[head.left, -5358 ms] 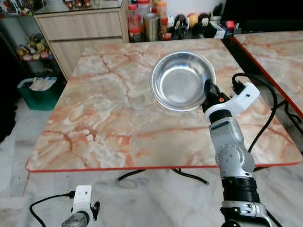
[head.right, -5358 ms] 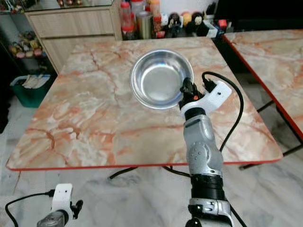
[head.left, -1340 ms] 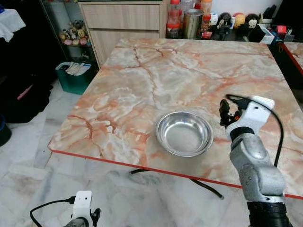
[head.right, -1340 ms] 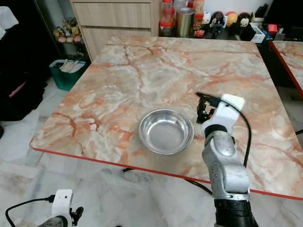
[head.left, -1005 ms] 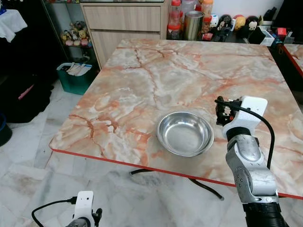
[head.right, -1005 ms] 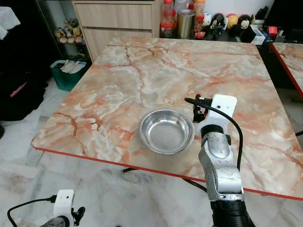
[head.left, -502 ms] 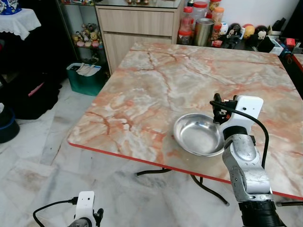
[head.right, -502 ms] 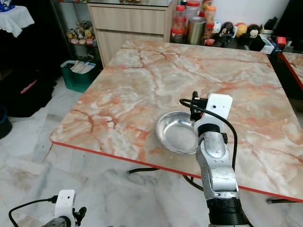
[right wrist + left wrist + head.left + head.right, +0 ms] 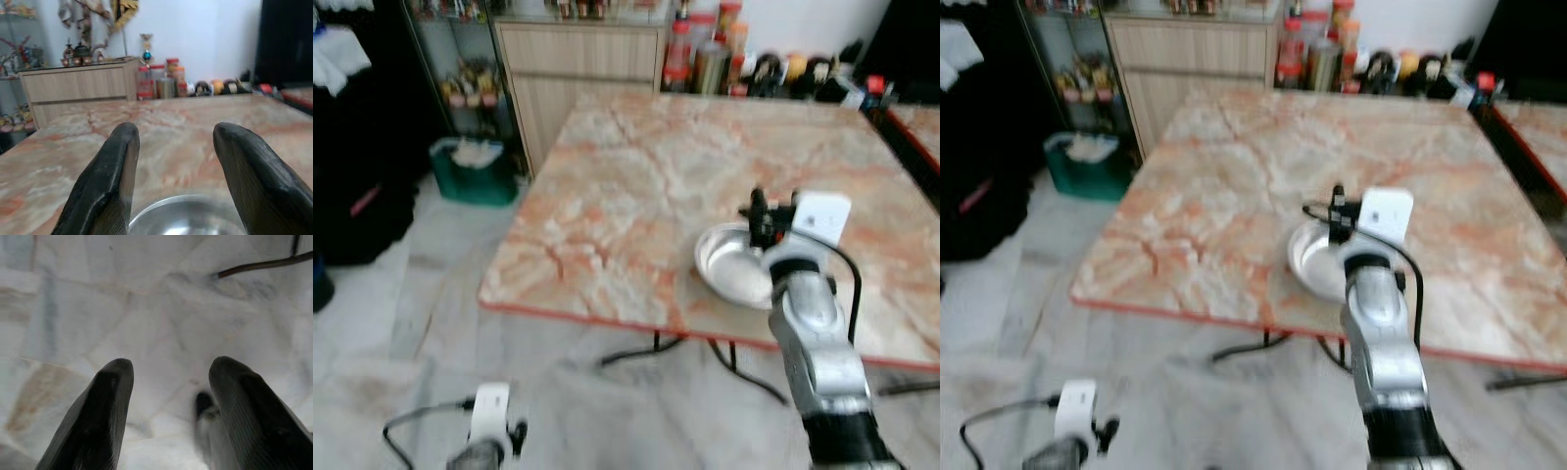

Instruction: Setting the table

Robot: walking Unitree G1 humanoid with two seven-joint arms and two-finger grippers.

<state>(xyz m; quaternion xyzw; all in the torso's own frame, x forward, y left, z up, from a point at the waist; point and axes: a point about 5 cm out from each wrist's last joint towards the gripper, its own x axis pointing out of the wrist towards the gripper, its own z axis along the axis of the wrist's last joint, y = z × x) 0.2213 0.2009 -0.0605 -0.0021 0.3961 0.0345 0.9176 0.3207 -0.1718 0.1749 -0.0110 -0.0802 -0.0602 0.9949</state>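
Left eye view: steel bowl resting near the table near edge, right gripper hovering just above; whole view shifted versus half a second ago. Left wrist view: left gripper spread apart over the floor. Right wrist view: fingers parted, empty. Probably light, rigid, slippery; best pinched at the rim.

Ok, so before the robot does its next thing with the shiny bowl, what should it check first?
1. Bowl resting on the table: ok.
2. Bowl well back from the near red edge: not ok, it sits close to it.
3. Right gripper open and off the bowl: ok, fingers spread above its rim.
4. Left gripper out of the way: ok, open, low over the floor.
5. Sharp view: not ok, the head views are blurred.
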